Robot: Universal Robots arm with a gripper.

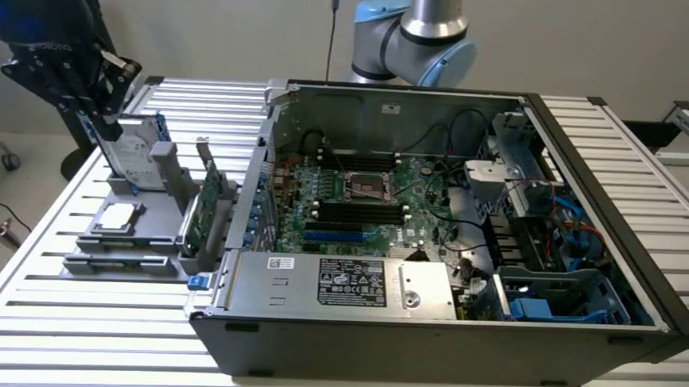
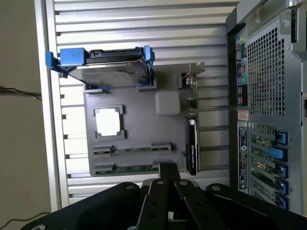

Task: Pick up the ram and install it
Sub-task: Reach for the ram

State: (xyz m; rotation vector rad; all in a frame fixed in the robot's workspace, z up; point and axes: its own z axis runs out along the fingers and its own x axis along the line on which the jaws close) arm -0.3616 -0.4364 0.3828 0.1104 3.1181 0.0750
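Two thin green ram sticks (image 2: pixel 130 149) lie in slots of a grey holder tray (image 2: pixel 139 124), the second ram stick (image 2: pixel 128 168) closest to my fingers. In the exterior view the tray (image 1: pixel 129 234) sits left of the open computer case. My black gripper (image 2: pixel 168 168) hangs above the tray, shut with nothing between its fingers. The exterior view shows the gripper (image 1: pixel 106 129) high over the tray's far end, near the hard drive (image 1: pixel 135 153). The black memory slots (image 1: pixel 361 211) lie on the green motherboard inside the case.
On the tray also stand a silver hard drive with blue rails (image 2: pixel 108 67), a CPU (image 2: pixel 108 122) and an upright green expansion card (image 2: pixel 192 129). The case's rear panel (image 2: pixel 264 105) rises beside the tray. A power supply (image 1: pixel 344 282) fills the case's near side.
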